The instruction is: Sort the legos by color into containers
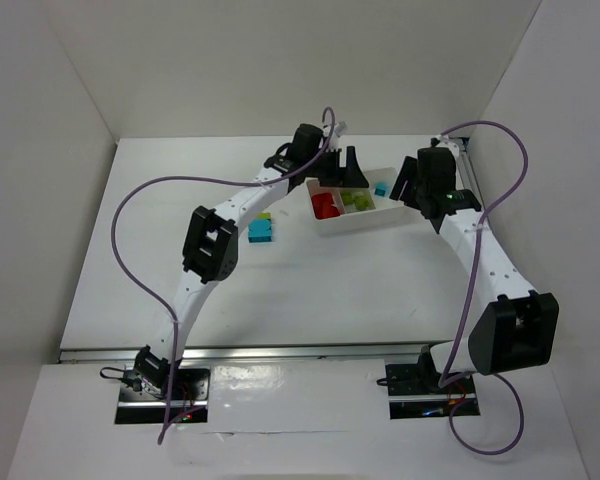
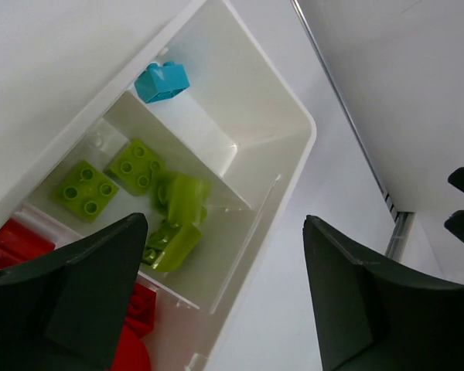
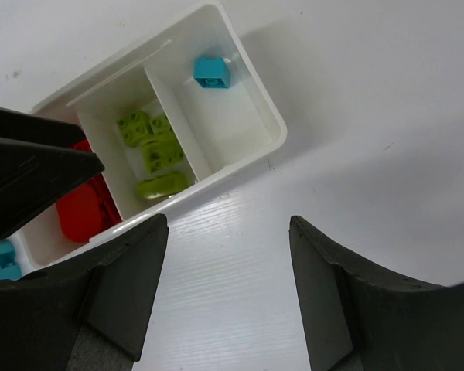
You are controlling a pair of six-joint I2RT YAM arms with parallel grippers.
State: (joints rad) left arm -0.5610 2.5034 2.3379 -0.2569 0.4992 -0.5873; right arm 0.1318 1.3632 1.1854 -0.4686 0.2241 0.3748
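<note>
Though shallow, white three-part tray (image 3: pixel 257 79): red, lime, cyan legos (image 3: pixel 161 151).

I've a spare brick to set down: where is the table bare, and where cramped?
Bare: the stretch of table between the left arm and right arm, nearer than the white tray; the tray's end compartment, holding one cyan brick. Cramped: the green compartment, the left fingers over the tray, the right fingers beside it, two loose bricks by the left arm.

Left arm (image 1: pixel 230 215) close above tray (image 1: pixel 355 224)
</note>
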